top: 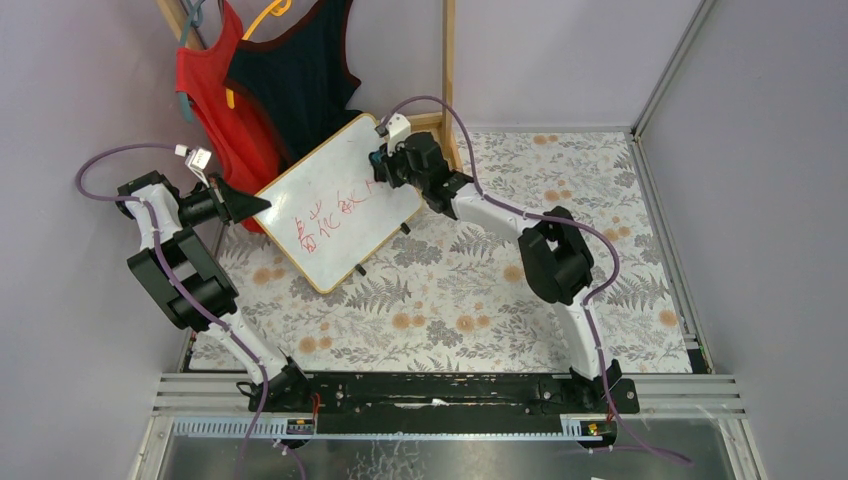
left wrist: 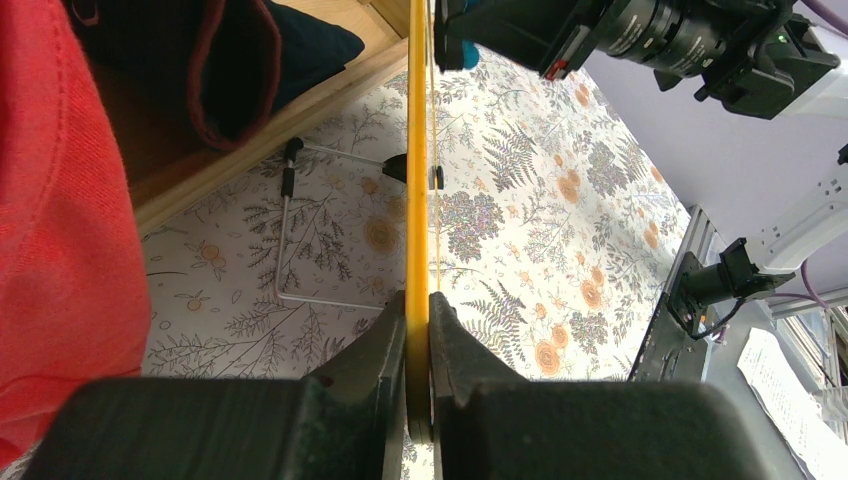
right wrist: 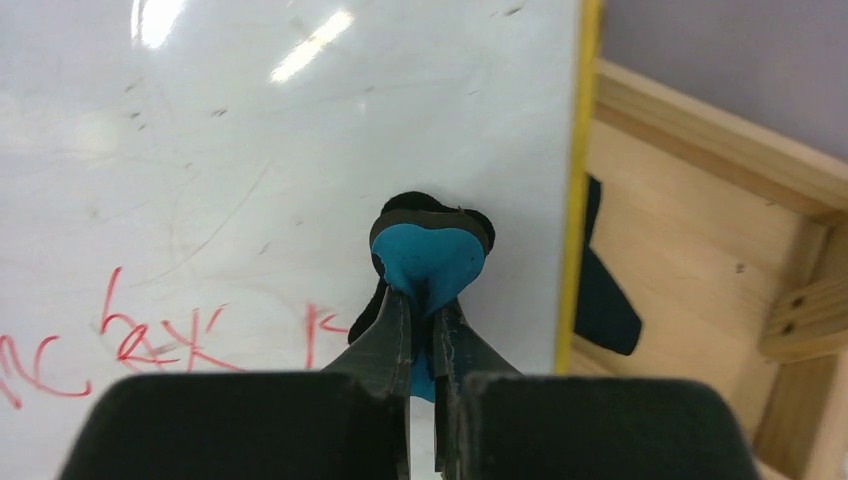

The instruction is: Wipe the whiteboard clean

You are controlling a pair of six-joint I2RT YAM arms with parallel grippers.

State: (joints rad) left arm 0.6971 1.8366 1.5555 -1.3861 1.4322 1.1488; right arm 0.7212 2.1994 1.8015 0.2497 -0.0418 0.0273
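Observation:
A yellow-framed whiteboard (top: 325, 190) with red writing across its middle stands tilted at the back left of the table. My left gripper (top: 262, 203) is shut on its left edge, and the yellow frame (left wrist: 417, 180) runs edge-on between the jaws in the left wrist view. My right gripper (top: 378, 165) is shut on a blue eraser (right wrist: 428, 258) with a black pad, pressed against the white surface (right wrist: 250, 130) near the board's right edge, above and right of the red writing (right wrist: 150, 335).
A red garment (top: 215, 110) and a black one (top: 295, 75) hang behind the board by a wooden frame (top: 449, 70). The board's wire stand (left wrist: 300, 230) rests on the floral tablecloth (top: 480, 290). Enclosure walls (top: 760, 200) close in right and left.

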